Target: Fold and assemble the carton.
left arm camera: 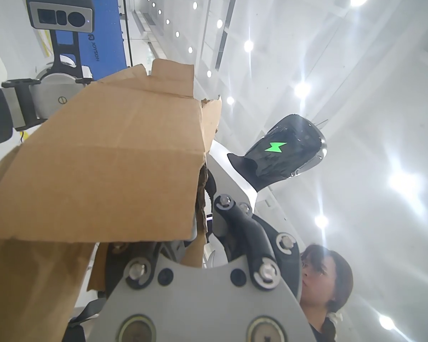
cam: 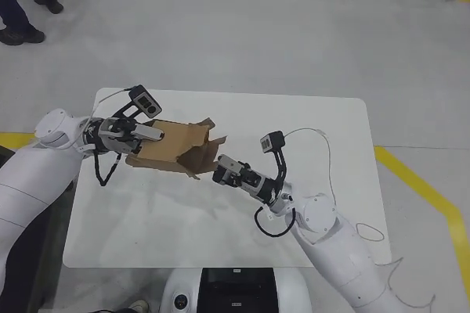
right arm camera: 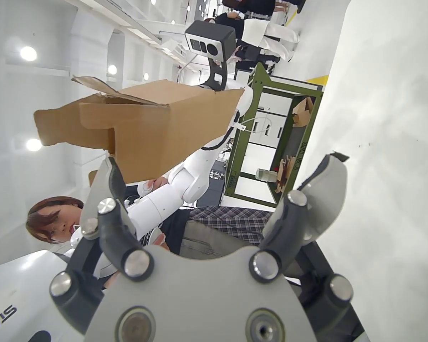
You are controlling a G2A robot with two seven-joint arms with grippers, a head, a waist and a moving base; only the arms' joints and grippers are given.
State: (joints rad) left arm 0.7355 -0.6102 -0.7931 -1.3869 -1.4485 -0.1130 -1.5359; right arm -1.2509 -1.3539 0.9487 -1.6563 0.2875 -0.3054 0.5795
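Starting big with the white table (cam: 286,242): spread under both arms, ready to take the box once squared up. Above its far left part, lifted off the surface by the look of the right wrist view, the carton (cam: 172,145). Brown, half-formed, tilted. Held in the air, most likely, to leave every side reachable and give the end flaps room to swing.

Over to the left gripper (cam: 150,134): clamped onto the carton's left end, pinching cardboard right in front of its own wrist camera. Playing anchor here, judged to be bracing the box for folding from the other side.

Now the right gripper (cam: 218,168): spread wide, carrying nothing, parked just beside the carton's open end. From its own wrist, one finger (right arm camera: 108,183) sitting right under the box's lower corner. Touching or just short? Hard to call. Placed there, probably, to push or pinch a flap inward.

And down to the small stuff: ragged end flaps (cam: 207,133), splayed outward toward the right arm, not yet tucked. Plenty of folding left. Early days on this assembly, with squaring up and closing both ends to come.
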